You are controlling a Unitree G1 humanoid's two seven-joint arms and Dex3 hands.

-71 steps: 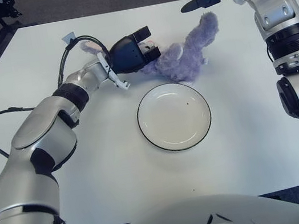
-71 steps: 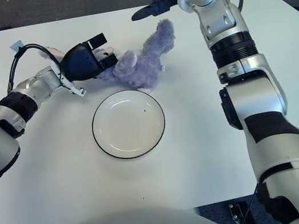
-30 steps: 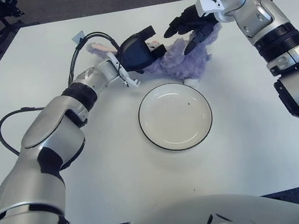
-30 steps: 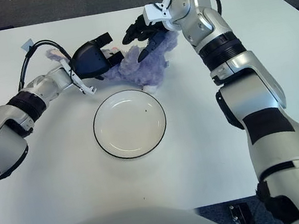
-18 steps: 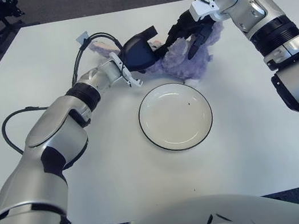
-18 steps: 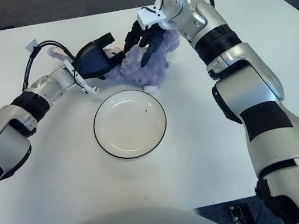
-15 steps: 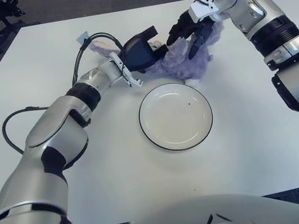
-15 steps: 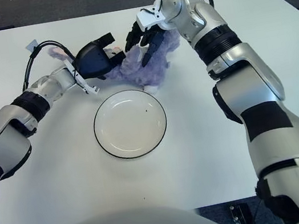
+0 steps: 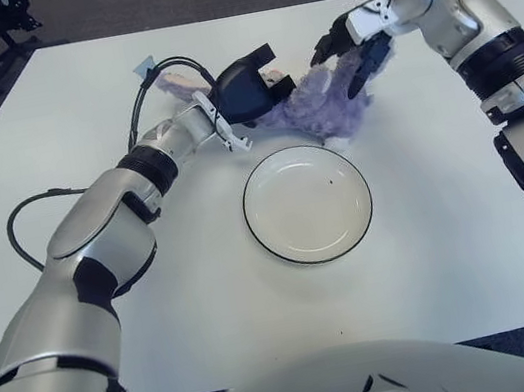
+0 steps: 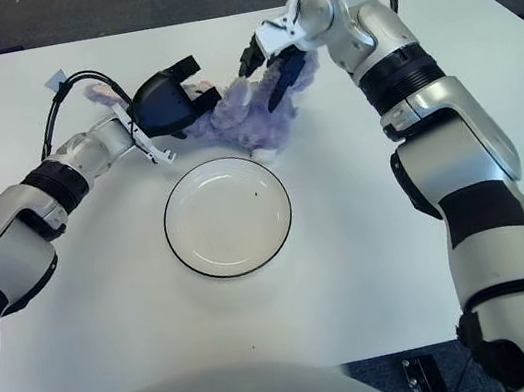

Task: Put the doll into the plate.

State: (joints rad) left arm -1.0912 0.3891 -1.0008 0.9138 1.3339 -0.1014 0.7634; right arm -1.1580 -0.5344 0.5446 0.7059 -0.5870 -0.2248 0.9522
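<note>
Left eye view shows, nearest, the plate (image 9: pixel 307 203), bare on the white surface (image 9: pixel 435 257). Just behind the plate's far rim lies the doll (image 9: pixel 317 105), a purple plush held partly up off the surface, close to the rim but not in the plate. At the doll's left end, farther from the plate, the left robot hand (image 9: pixel 245 89) has its fingers closed on the plush. Over the doll's right end, the right robot hand (image 9: pixel 354 41) hangs with fingers curled downward and spread wide; they appear to hold nothing, though whether they touch the fur I cannot tell. Likely risks: a pinch on loose fur alone could slip during the lift, and dragging the limp body could push the plate away.
</note>
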